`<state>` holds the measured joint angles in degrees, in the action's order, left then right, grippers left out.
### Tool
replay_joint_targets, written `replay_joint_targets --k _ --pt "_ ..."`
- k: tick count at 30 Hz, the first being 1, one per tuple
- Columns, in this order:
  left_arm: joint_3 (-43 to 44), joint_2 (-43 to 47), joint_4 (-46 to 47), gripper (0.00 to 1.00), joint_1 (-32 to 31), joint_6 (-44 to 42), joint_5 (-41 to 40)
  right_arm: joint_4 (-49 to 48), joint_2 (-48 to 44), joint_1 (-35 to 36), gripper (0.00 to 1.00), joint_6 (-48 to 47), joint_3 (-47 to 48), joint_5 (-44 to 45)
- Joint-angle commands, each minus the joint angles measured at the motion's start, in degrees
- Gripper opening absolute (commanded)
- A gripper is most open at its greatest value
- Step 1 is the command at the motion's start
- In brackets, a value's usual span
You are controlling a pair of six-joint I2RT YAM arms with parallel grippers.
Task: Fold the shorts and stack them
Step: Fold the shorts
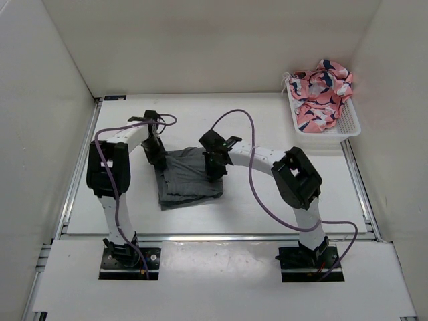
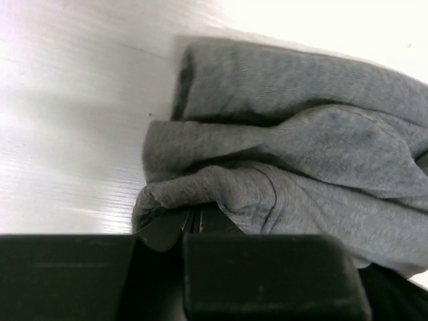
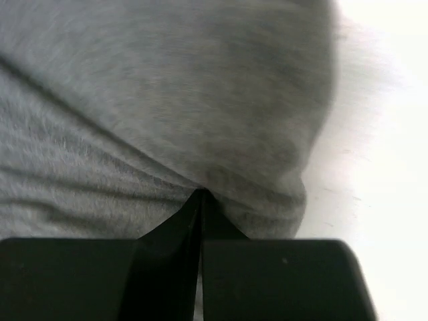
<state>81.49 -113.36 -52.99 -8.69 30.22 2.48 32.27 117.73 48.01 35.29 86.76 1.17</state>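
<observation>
Between my arms lay the shorts, left gripper and right gripper each pinching a side edge, cloth trailing nearward.

Plain mid-grey shorts on a white table; far right, a white basket holds pink cloth patterned navy and white

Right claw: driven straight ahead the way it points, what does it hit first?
The shorts: the right claw is shut with grey cloth bunched at its tips, seemingly pinched. Behind the cloth probably comes the table, though depth is unclear.
</observation>
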Motion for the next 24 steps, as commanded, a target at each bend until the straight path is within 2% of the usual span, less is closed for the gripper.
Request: replay_joint_targets --k 1,5,9,10,11,12,13,16,17,18,21,23,24 --pt "3.1 -1.1 1.6 0.1 -0.6 -1.3 -0.5 -0.3 0.6 -3.3 0.0 5.6 -1.3 3.7" --pt "9.8 -5.8 1.6 0.1 -2.5 -1.3 0.9 0.8 0.6 -4.8 0.0 6.1 -0.6 8.7" --pt "20.9 -8.7 -2.3 0.1 -3.8 -1.8 1.7 2.9 -0.1 -7.3 0.0 5.6 2.2 11.6" --pt "22.6 -9.3 -3.2 0.1 -4.3 -2.4 1.7 2.9 -1.8 -8.1 0.04 4.7 2.2 11.6" --pt "24.4 -9.3 -4.0 0.13 -4.3 -2.4 0.5 2.9 -3.2 -8.1 0.11 3.5 2.8 12.2" --pt "26.0 -8.7 -4.9 0.18 -4.3 -3.1 -0.1 2.9 -5.0 -8.1 0.22 2.8 2.8 13.1" --pt "29.0 -8.1 -6.7 0.31 -4.3 -3.9 -0.6 2.9 -8.9 -7.6 0.52 2.2 2.1 13.9" --pt "32.9 -4.3 -8.8 0.61 -4.3 -5.3 0.0 2.9 -17.3 -6.8 1.0 0.7 0.6 17.7" --pt "32.9 -1.5 -9.3 0.76 -4.3 -5.3 0.5 2.9 -19.4 -6.8 1.0 0.7 -0.8 18.6" --pt "32.9 0.1 -9.3 0.79 -4.3 -5.3 0.5 3.4 -23.5 -6.8 1.0 0.7 -1.6 19.6" --pt "31.6 7.3 -9.9 0.8 -4.3 -5.9 1.3 6.6 -30.0 -7.5 1.0 1.4 -4.3 24.9" --pt "26.9 11.8 -9.9 0.8 -4.3 -5.9 1.3 9.7 -34.2 -8.2 1.0 1.4 -5.8 27.6" --pt "24.6 16.9 -9.2 0.8 -3.7 -5.9 1.3 10.5 -35.7 -8.8 1.0 1.4 -7.8 28.9"
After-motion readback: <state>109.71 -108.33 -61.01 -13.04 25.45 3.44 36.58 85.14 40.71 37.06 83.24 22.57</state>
